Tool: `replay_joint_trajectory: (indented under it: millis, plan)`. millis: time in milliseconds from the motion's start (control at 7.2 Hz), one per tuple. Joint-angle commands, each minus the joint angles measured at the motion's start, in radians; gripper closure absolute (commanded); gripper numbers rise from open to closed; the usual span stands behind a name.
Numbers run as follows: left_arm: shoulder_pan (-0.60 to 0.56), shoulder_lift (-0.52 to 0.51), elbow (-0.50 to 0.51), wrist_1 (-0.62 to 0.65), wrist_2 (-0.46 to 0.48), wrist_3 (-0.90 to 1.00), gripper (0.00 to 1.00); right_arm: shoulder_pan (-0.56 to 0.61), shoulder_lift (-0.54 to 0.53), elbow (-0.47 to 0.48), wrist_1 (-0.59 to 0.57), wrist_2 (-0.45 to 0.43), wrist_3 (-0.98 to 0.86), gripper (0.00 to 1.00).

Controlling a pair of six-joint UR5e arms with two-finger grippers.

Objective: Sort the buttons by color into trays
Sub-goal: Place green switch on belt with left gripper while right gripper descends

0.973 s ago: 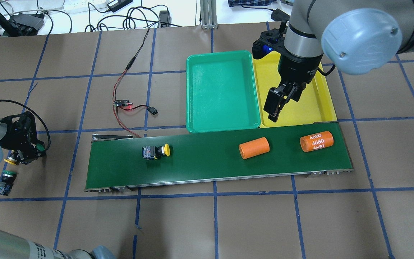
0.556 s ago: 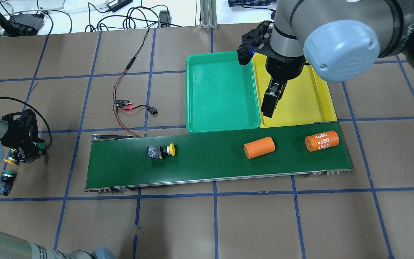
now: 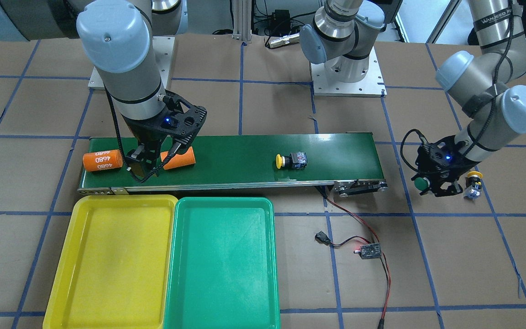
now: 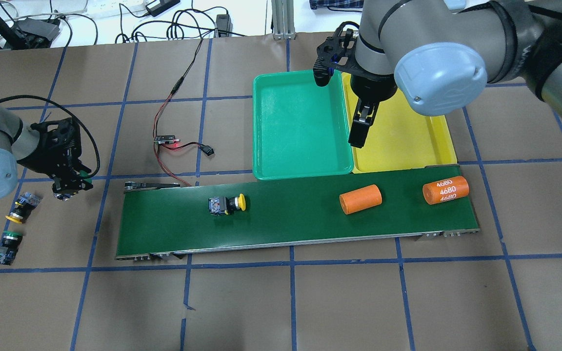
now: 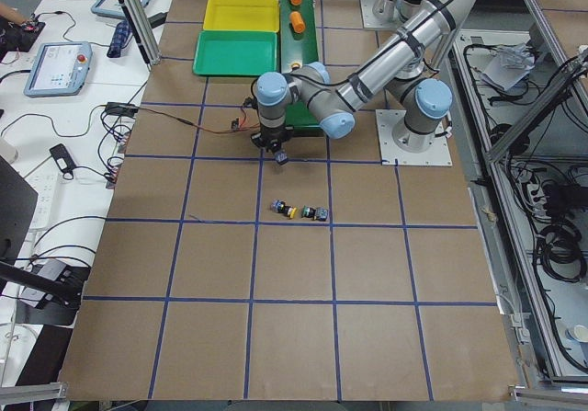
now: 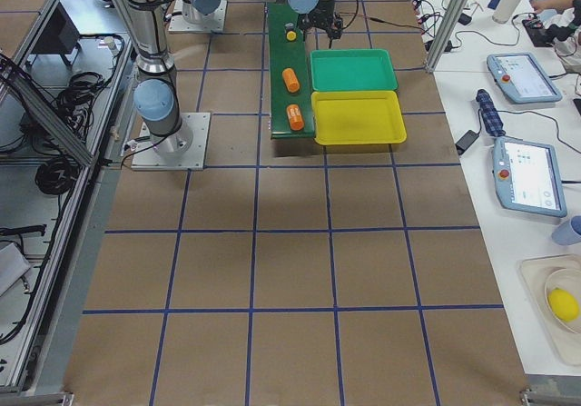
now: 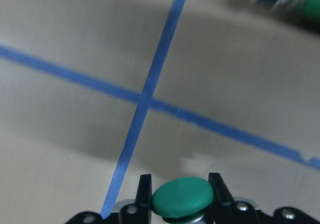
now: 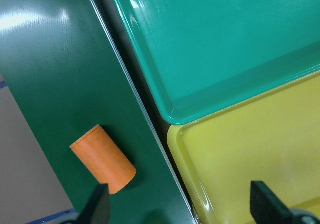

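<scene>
My left gripper [image 4: 70, 187] hangs above the table, left of the belt, shut on a green button [image 7: 182, 198]. A yellow button [image 4: 19, 211] and a second green button [image 4: 6, 242] lie on the table near it. Another yellow button [image 4: 227, 204] lies on its side on the conveyor belt [image 4: 291, 222]. My right gripper [image 4: 359, 134] is open and holds nothing, above the seam between the green tray [image 4: 300, 126] and the yellow tray [image 4: 408, 141]. Nothing lies in either tray.
Two orange cylinders lie on the belt's right half, a plain one [image 4: 360, 199] and one marked 4680 [image 4: 446, 189]. A small circuit board with red and black wires [image 4: 166, 140] lies left of the green tray.
My left gripper has risen and moved forward and right with the green button. The right gripper swung left over the trays. The belt carried the yellow button and both cylinders to the right.
</scene>
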Motion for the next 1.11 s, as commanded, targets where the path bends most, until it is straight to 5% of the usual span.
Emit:
replay_joint_trajectory:
  millis: [0,417,556,695,973]
  plan:
    - [-0.214,0.067,-0.007,-0.074,-0.004,-0.074,0.78,0.047,0.005,0.02,0.041,0.044,0.075,0.0]
    - [-0.395,0.127,-0.126,-0.058,-0.004,-0.224,0.78,0.135,0.101,0.034,0.027,-0.002,-0.009,0.0]
    - [-0.398,0.139,-0.151,-0.046,0.0,-0.219,0.5,0.133,0.088,0.031,0.026,-0.094,-0.029,0.0]
    - [-0.387,0.14,-0.157,-0.023,0.0,-0.215,0.01,0.136,0.065,0.035,0.021,-0.089,-0.166,0.06]
    - [-0.346,0.146,-0.141,-0.002,0.002,-0.212,0.0,0.13,0.066,0.046,0.029,-0.05,-0.269,0.06]
